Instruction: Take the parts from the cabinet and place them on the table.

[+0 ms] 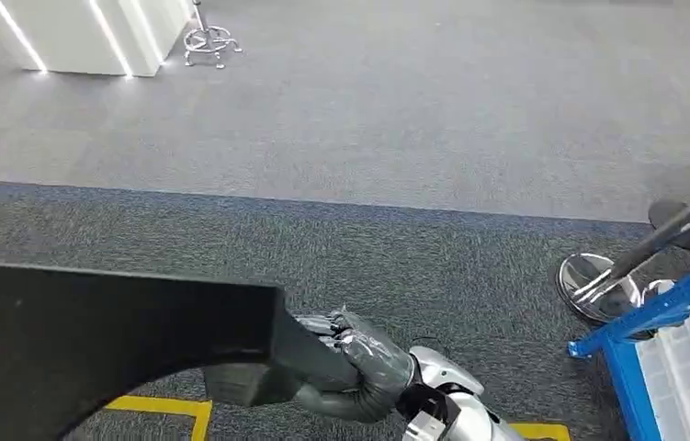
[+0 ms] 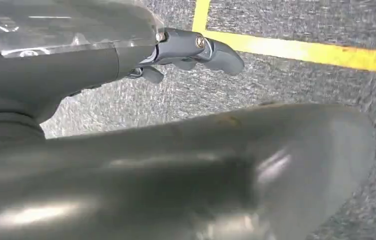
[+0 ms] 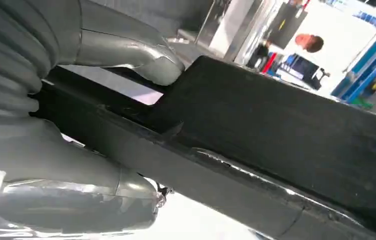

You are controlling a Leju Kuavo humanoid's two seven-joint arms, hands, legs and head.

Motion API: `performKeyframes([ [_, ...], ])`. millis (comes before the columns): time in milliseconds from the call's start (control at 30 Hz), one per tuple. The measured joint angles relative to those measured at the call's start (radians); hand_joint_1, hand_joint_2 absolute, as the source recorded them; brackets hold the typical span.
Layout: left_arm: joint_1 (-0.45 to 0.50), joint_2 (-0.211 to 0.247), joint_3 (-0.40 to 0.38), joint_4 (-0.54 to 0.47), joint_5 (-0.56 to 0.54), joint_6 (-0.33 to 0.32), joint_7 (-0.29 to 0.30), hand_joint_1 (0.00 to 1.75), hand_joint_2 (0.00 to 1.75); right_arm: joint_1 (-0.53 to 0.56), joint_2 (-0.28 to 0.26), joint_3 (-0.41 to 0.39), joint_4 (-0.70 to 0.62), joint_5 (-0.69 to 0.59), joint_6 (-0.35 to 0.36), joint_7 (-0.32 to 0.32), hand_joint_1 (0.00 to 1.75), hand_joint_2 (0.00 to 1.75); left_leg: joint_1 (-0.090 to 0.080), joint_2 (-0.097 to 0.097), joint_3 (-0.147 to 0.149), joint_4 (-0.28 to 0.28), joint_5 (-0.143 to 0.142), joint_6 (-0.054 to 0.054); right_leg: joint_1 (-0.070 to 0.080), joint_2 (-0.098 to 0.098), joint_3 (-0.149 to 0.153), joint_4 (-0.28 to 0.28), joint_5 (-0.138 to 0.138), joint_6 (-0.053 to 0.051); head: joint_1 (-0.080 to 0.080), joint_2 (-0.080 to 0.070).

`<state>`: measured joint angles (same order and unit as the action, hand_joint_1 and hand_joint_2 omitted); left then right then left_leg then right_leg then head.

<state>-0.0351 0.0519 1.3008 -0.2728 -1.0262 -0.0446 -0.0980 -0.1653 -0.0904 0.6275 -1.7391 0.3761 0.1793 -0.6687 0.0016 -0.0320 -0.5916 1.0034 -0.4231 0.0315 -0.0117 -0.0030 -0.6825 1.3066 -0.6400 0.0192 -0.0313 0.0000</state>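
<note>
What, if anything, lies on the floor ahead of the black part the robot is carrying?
Nothing visible blocks it. The right hand holds the black part over grey carpet. A chrome stanchion base and a blue rack sit off to the right. The table itself cannot be seen, so the rest of the way is unknown.

Ahead of me lies grey carpet (image 1: 396, 110), paler far off, darker and speckled near my feet, a bluish seam between the two. Yellow floor tape (image 1: 171, 409) marks a corner below. Far left stands a white lit counter (image 1: 84, 37) with a chrome stool base (image 1: 210, 41) beside it. To my right — a stanchion's round chrome foot (image 1: 598, 285), its dark post leaning, and a blue rack (image 1: 662, 312) holding a clear bin (image 1: 685, 372).
</note>
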Motion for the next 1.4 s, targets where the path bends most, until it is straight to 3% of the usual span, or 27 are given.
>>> performKeyframes([
  [33,0.0,0.0,0.002,0.0,0.002,0.0,0.0,0.0,0.0,0.0,-0.003,0.004,0.002,-0.008,0.0,-0.002,1.68,1.75,0.0,-0.016,0.001,0.001,0.0,0.0,0.0,0.001,-0.016,0.016,0.011,0.0,0.0,0.0],
  [100,0.002,0.0,0.009,0.002,0.006,0.0,0.001,0.0,0.0,-0.006,-0.01,0.016,0.004,-0.031,0.001,-0.011,1.68,1.75,0.001,-0.047,0.004,0.007,-0.003,-0.003,-0.002,0.006,0.022,-0.089,0.103,-0.003,0.0,0.0],
  [133,0.002,0.0,0.013,0.003,0.01,0.001,0.003,0.0,0.0,-0.013,-0.013,0.021,0.005,-0.045,0.002,-0.015,1.68,1.75,0.002,-0.06,0.004,0.012,-0.006,-0.007,-0.004,0.025,0.058,-0.173,0.152,-0.005,0.0,0.0],
  [167,0.002,-0.003,0.016,0.003,0.01,0.001,0.003,0.0,0.0,-0.02,-0.016,0.025,0.005,-0.057,0.003,-0.018,1.68,1.75,0.005,-0.071,0.0,0.016,-0.009,-0.011,-0.007,0.076,0.085,-0.245,0.182,-0.007,0.0,0.0],
  [200,-0.002,-0.004,0.018,0.003,0.01,0.002,0.003,0.0,0.0,-0.024,-0.017,0.027,0.005,-0.068,0.005,-0.02,1.68,1.75,-0.002,-0.084,-0.007,0.027,-0.014,-0.017,-0.011,0.095,0.093,-0.269,0.167,-0.007,-0.001,0.0],
  [300,0.007,-0.006,0.023,0.004,0.01,0.003,0.002,0.0,0.0,-0.033,-0.022,0.034,0.005,-0.084,0.008,-0.021,1.68,1.75,0.01,-0.117,-0.015,0.018,-0.01,-0.037,0.0,0.062,0.093,-0.266,0.167,-0.021,0.0,0.0],
  [333,0.011,-0.006,0.025,0.004,0.01,0.003,0.002,0.0,0.0,-0.039,-0.022,0.037,0.005,-0.088,0.008,-0.021,1.68,1.75,0.01,-0.124,-0.017,0.02,-0.012,-0.043,-0.006,0.049,0.099,-0.277,0.171,-0.029,0.0,0.0],
  [400,0.012,-0.009,0.026,0.005,0.009,0.003,0.0,0.0,0.0,-0.045,-0.022,0.041,0.005,-0.094,0.008,-0.022,1.68,1.75,0.004,-0.02,-0.043,0.087,-0.05,-0.047,-0.004,0.022,0.112,-0.285,0.17,-0.042,-0.005,0.0],
  [433,0.007,-0.009,0.027,0.005,0.008,0.003,-0.001,0.0,0.0,-0.044,-0.023,0.041,0.005,-0.098,0.008,-0.022,1.68,1.75,0.006,0.006,-0.083,0.167,-0.09,-0.05,0.0,0.005,0.114,-0.284,0.167,-0.046,-0.005,0.0],
  [500,0.003,-0.011,0.03,0.005,0.007,0.003,-0.003,0.0,0.0,-0.044,-0.026,0.045,0.007,-0.102,0.008,-0.022,1.68,1.75,0.011,0.021,-0.16,0.311,-0.144,-0.055,0.006,-0.028,0.116,-0.284,0.161,-0.05,-0.005,0.0],
  [533,0.005,-0.013,0.032,0.005,0.008,0.003,-0.003,0.0,0.0,-0.044,-0.026,0.047,0.008,-0.105,0.008,-0.022,1.68,1.75,0.012,0.024,-0.172,0.332,-0.14,-0.056,0.008,-0.041,0.118,-0.284,0.158,-0.049,-0.005,0.0],
  [567,0.008,-0.014,0.034,0.005,0.011,0.003,-0.003,0.0,0.0,-0.044,-0.026,0.047,0.009,-0.108,0.01,-0.022,1.68,1.75,0.012,0.026,-0.158,0.303,-0.113,-0.056,0.008,-0.054,0.121,-0.284,0.155,-0.048,-0.005,0.0],
  [633,0.01,-0.014,0.04,0.005,0.014,0.003,-0.003,0.0,0.0,-0.05,-0.026,0.047,0.009,-0.12,0.014,-0.022,1.68,1.75,0.011,0.041,-0.066,0.129,-0.025,-0.049,0.009,-0.08,0.133,-0.284,0.146,-0.044,-0.005,0.0],
  [667,0.009,-0.014,0.042,0.005,0.014,0.003,-0.003,0.0,0.0,-0.054,-0.026,0.048,0.009,-0.124,0.016,-0.022,1.68,1.75,0.007,0.078,-0.023,0.05,0.002,-0.042,0.01,-0.089,0.139,-0.284,0.142,-0.04,-0.005,0.0],
  [700,0.005,-0.014,0.042,0.005,0.015,0.003,-0.003,0.0,0.0,-0.058,-0.026,0.048,0.009,-0.126,0.019,-0.022,1.68,1.75,-0.011,0.122,-0.015,0.029,-0.018,-0.029,0.018,-0.099,0.141,-0.283,0.137,-0.034,-0.004,0.0],
  [833,0.006,-0.014,0.048,0.005,0.018,0.003,-0.009,0.0,0.0,-0.063,-0.025,0.051,0.009,-0.133,0.024,-0.021,1.68,1.75,-0.011,0.07,-0.013,0.016,-0.011,-0.01,0.017,-0.138,0.153,-0.288,0.128,-0.014,-0.004,0.0],
  [900,0.008,-0.015,0.049,0.005,0.018,0.003,-0.011,0.0,0.0,-0.064,-0.024,0.052,0.007,-0.132,0.024,-0.018,1.68,1.75,0.0,0.051,-0.004,0.006,-0.005,0.001,0.006,-0.042,0.137,-0.239,0.095,-0.005,-0.004,0.0],
  [933,0.002,-0.015,0.049,0.005,0.018,0.0,-0.013,0.0,0.0,-0.062,-0.024,0.053,0.006,-0.132,0.024,-0.016,1.68,1.75,0.0,0.04,-0.004,0.006,-0.004,0.004,0.006,-0.016,0.101,-0.171,0.058,-0.005,-0.002,0.0],
  [1000,-0.004,-0.016,0.049,0.005,0.017,-0.002,-0.013,0.0,0.0,-0.056,-0.026,0.053,0.006,-0.125,0.026,-0.012,1.68,1.75,-0.001,0.01,-0.004,0.007,-0.006,0.007,0.006,0.0,0.014,-0.014,0.0,-0.002,-0.002,0.0],
  [1033,-0.004,-0.017,0.05,0.005,0.017,-0.002,-0.013,0.0,0.0,-0.054,-0.026,0.055,0.006,-0.122,0.028,-0.012,1.68,1.75,-0.001,-0.005,-0.004,0.009,-0.006,0.007,0.006,0.001,-0.013,0.021,0.0,-0.001,-0.002,0.0],
  [1067,-0.003,-0.017,0.05,0.005,0.016,-0.003,-0.013,0.0,0.0,-0.053,-0.026,0.055,0.006,-0.12,0.029,-0.012,1.68,1.75,-0.001,-0.02,-0.003,0.011,-0.008,0.007,0.005,0.001,-0.017,0.009,0.027,-0.002,-0.002,0.0],
  [1133,-0.002,-0.02,0.052,0.005,0.013,-0.003,-0.013,0.0,0.0,-0.053,-0.026,0.055,0.005,-0.116,0.031,-0.011,1.68,1.75,0.001,-0.051,0.001,0.016,-0.012,0.001,0.002,0.01,0.038,-0.133,0.128,-0.004,-0.002,0.0],
  [1167,-0.003,-0.02,0.052,0.005,0.011,-0.001,-0.012,0.0,0.0,-0.053,-0.026,0.055,0.005,-0.115,0.031,-0.011,1.68,1.75,0.002,-0.064,0.002,0.019,-0.014,-0.002,-0.003,0.036,0.076,-0.219,0.174,-0.006,-0.002,0.0],
  [1200,-0.004,-0.021,0.053,0.005,0.011,0.0,-0.01,0.0,0.0,-0.053,-0.026,0.055,0.005,-0.113,0.032,-0.011,1.68,1.75,-0.001,-0.076,-0.001,0.023,-0.017,-0.007,-0.004,0.089,0.091,-0.26,0.166,-0.006,-0.002,0.0],
  [1333,0.002,-0.022,0.056,0.005,0.004,0.0,0.003,0.0,0.0,-0.051,-0.023,0.055,0.001,-0.103,0.038,-0.011,1.68,1.75,0.008,-0.115,-0.016,0.018,-0.015,-0.034,0.003,0.048,0.097,-0.273,0.172,-0.026,-0.002,0.0],
  [1367,0.003,-0.021,0.057,0.005,0.004,0.001,0.007,0.0,0.0,-0.052,-0.021,0.055,-0.001,-0.103,0.039,-0.011,1.68,1.75,0.01,-0.1,-0.011,0.027,-0.021,-0.036,-0.004,0.033,0.104,-0.285,0.177,-0.034,-0.002,0.0],
  [1400,0.004,-0.023,0.057,0.005,0.004,0.002,0.007,0.0,0.0,-0.052,-0.018,0.055,-0.002,-0.102,0.042,-0.011,1.68,1.75,0.002,-0.043,-0.023,0.056,-0.041,-0.039,-0.001,0.023,0.11,-0.29,0.175,-0.041,-0.005,0.0],
])
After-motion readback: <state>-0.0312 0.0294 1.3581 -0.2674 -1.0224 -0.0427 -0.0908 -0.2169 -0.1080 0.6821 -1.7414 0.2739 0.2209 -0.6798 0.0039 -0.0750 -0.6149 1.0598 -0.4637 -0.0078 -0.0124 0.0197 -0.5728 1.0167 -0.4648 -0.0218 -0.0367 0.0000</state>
